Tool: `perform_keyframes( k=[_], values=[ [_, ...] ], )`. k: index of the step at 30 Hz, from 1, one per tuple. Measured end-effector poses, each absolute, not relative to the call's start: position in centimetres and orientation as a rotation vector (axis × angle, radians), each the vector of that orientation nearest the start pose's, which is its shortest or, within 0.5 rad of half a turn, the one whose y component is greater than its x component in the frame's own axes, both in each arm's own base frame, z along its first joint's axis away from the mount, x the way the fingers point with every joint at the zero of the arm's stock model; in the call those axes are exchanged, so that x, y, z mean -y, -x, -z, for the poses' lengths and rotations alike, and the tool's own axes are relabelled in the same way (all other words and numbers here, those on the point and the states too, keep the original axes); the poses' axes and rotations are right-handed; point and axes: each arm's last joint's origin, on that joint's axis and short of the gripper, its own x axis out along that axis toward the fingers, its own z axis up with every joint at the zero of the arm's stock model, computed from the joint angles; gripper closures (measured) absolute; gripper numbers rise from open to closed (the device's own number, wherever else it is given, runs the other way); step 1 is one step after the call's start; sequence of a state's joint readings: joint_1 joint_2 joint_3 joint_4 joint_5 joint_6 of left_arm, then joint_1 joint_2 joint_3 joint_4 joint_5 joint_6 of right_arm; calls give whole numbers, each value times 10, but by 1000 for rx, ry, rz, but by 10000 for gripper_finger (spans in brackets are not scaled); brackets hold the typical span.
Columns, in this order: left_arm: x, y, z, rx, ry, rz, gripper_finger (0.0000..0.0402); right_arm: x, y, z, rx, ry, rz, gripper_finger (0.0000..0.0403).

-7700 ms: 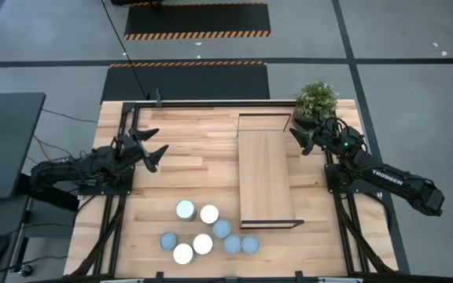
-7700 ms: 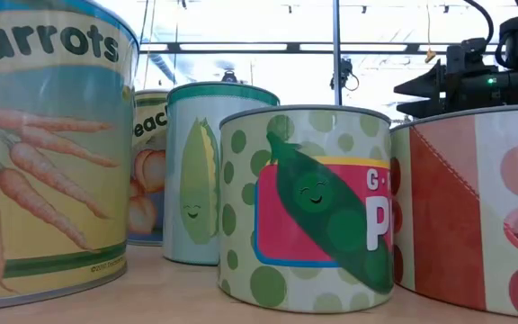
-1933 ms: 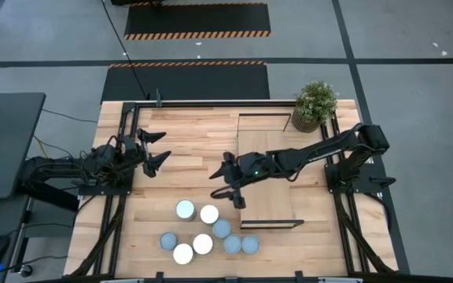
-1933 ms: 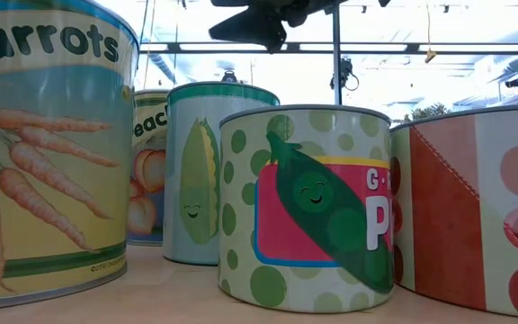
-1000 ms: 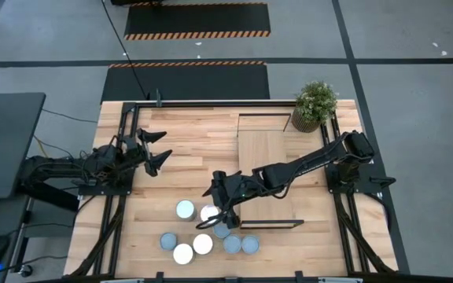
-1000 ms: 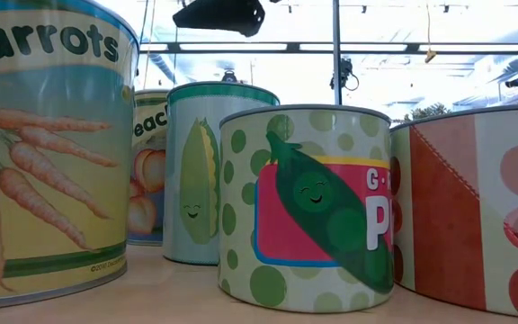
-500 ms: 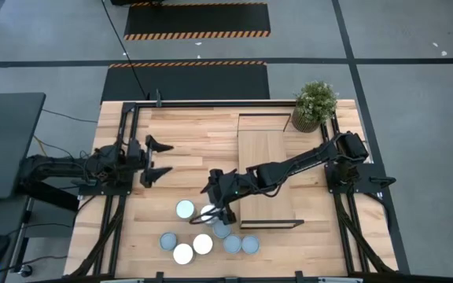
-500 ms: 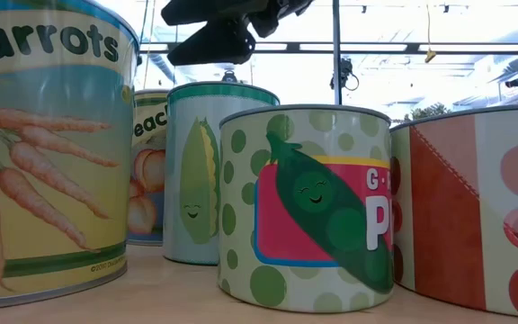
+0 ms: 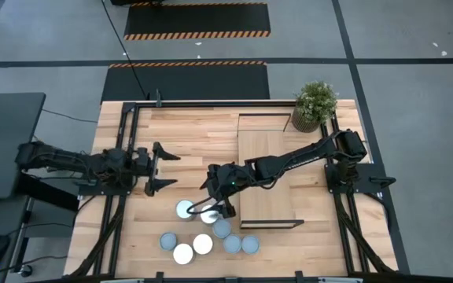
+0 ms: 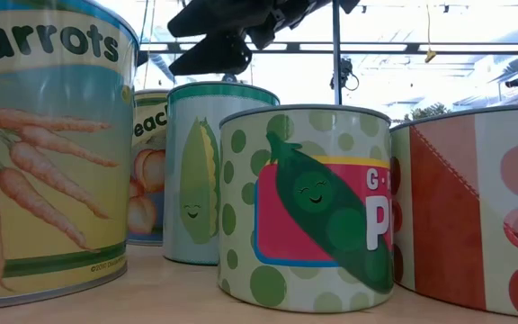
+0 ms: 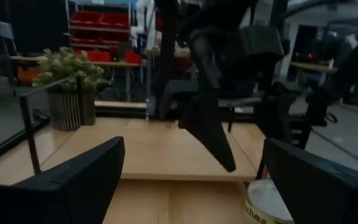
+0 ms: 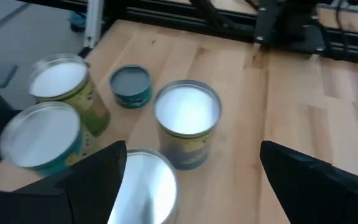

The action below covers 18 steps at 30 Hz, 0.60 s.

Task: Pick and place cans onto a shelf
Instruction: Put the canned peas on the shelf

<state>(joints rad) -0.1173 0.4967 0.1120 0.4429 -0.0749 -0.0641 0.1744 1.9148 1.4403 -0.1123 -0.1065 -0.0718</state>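
The right gripper [image 9: 211, 209] is hovering with its fingers spread wide over the upper edge of the cluster of cans [image 9: 203, 244], just below the centre of the high view, and it is gripping nothing. In its own wrist view both dark fingers [image 12: 319, 183] are framing a white-topped can [image 12: 187, 121] that is standing free between them, not yet touched. The left gripper [image 9: 160, 167] is moving open and empty at centre-left of the high view, well apart from the cans.

The task is looking barely begun. The shelf [image 9: 266, 177], the long light board right of centre in the high view, is carrying no can as far as the pictures show, and about seven cans are sitting grouped on the table [image 9: 187, 134] at lower centre. So the first pick is only now being lined up, and every can is waiting to be moved.

Room is looking tight within the cluster. The cans are standing near one another, some just beside their neighbours, so spread fingers coming down could nudge an adjacent can. The cluster's right side is lying just beside the shelf's lower end, where the thin dark frame [image 9: 274, 225] is crossing. The potted plant [image 9: 314, 102] is standing near the shelf's upper right corner, leaving most of the board open for placing.
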Motion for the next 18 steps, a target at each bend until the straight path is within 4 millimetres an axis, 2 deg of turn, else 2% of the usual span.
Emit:
perform_keyframes(
  k=[4,7,14,18],
  values=[
    [20,-140,-207,41,46,77,12,-78,-428,-241,-572,80,-292,25],
    [25,-144,-210,25,44,65,12,-81,-430,-250,-574,68,-292,25],
    [41,-155,-216,-42,6,114,12,-106,-428,-276,-564,59,-340,25],
    [53,-161,-220,-70,-28,136,12,-117,-423,-272,-606,74,-367,25]
  ],
)
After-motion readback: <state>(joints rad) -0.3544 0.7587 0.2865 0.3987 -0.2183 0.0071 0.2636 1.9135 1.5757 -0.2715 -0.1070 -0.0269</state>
